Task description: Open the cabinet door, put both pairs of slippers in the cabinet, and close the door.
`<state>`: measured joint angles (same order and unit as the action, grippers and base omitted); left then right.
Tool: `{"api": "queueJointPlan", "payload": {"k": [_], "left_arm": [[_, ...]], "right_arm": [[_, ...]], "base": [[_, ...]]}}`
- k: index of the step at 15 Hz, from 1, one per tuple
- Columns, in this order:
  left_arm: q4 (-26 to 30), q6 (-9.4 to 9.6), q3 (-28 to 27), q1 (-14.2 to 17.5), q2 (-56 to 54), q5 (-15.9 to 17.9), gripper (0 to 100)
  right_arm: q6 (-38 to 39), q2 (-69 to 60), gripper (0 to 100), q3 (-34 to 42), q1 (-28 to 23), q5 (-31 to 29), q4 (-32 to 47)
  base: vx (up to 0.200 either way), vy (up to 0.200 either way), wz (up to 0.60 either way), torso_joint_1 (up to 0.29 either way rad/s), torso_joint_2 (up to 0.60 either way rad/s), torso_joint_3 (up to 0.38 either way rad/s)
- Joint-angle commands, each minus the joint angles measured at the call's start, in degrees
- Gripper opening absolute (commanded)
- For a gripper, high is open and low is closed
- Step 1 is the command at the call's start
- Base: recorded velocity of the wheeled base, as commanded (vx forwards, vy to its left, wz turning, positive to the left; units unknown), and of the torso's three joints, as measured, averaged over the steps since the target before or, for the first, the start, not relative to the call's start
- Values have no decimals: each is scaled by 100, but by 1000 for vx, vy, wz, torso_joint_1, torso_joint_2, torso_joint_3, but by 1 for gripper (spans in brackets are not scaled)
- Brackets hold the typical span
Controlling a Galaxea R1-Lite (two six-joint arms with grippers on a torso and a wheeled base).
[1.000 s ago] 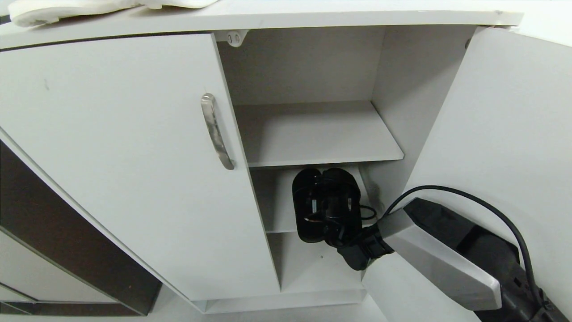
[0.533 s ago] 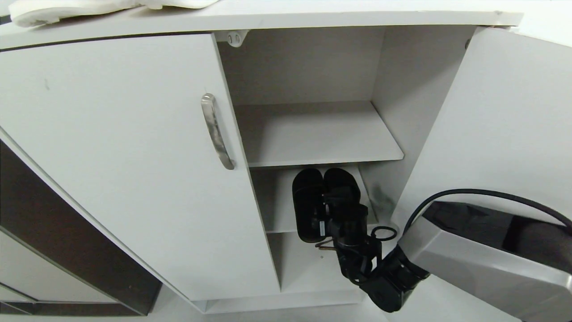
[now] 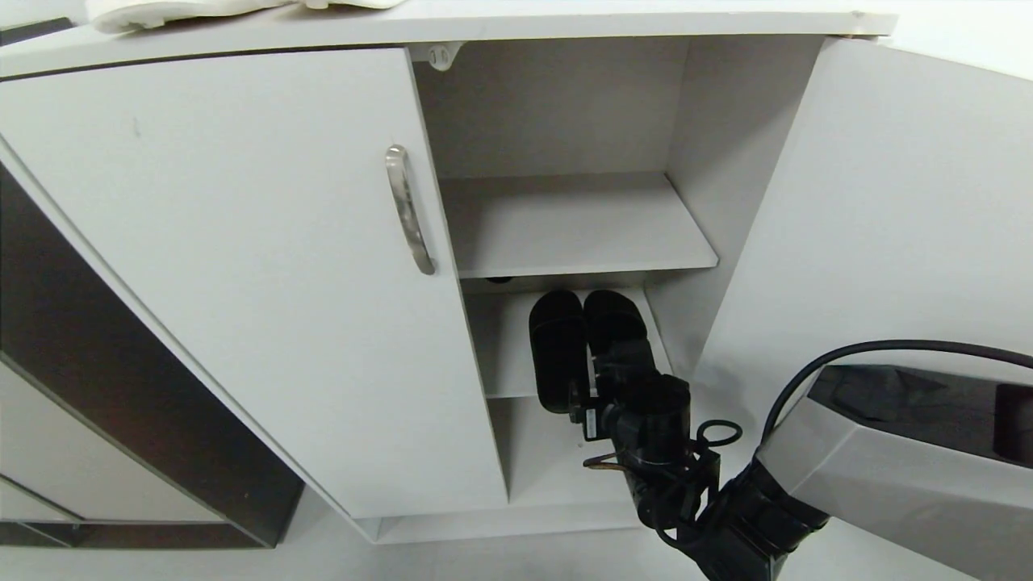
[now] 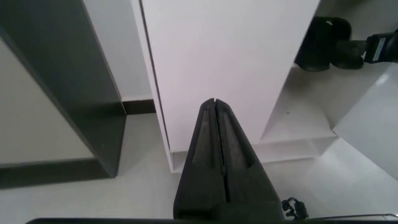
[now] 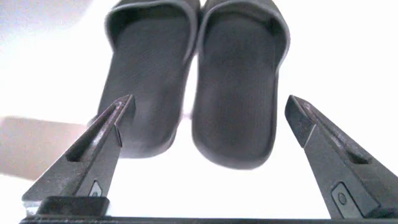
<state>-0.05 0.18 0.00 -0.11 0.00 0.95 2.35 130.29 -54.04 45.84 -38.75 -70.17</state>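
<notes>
On the middle shelf (image 3: 504,347) of the cabinet (image 3: 484,20), lying side by side and touching: one pair of black slippers (image 3: 565,339), toes far, heels near and, it seems, poking a little past the shelf edge. Counts as the first pair stowed. Right door (image 3: 880,202) swung wide, so the opening is done too. Just near of the heels, right gripper (image 5: 210,106): spread wide, grasping nothing, one prong off each side of the pair, clear of both. Low before the shut left door (image 3: 226,242), left gripper (image 4: 215,102): pressed tight together, nothing between. Left to do, judging by the task: fetch the second pair, set it inside, say on the upper shelf (image 3: 565,226), then swing the right door to.
</notes>
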Motion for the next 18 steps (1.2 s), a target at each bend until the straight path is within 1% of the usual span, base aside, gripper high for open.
{"api": "queueJointPlan", "payload": {"k": [1,15,18], "left_arm": [[-4,-1,0,2,9,2,0],[-4,-18,0,2,9,10,0],[-4,-18,0,2,9,10,0]], "right_arm": [[2,-30,100,69,-5,-1,-6],[-16,-109,100,219,13,-53,-14],[-16,-109,100,227,13,-53,-6]], "base": [[-200,0,0,-2,2,2],[0,0,0,0,0,0],[0,0,0,1,2,160]]}}
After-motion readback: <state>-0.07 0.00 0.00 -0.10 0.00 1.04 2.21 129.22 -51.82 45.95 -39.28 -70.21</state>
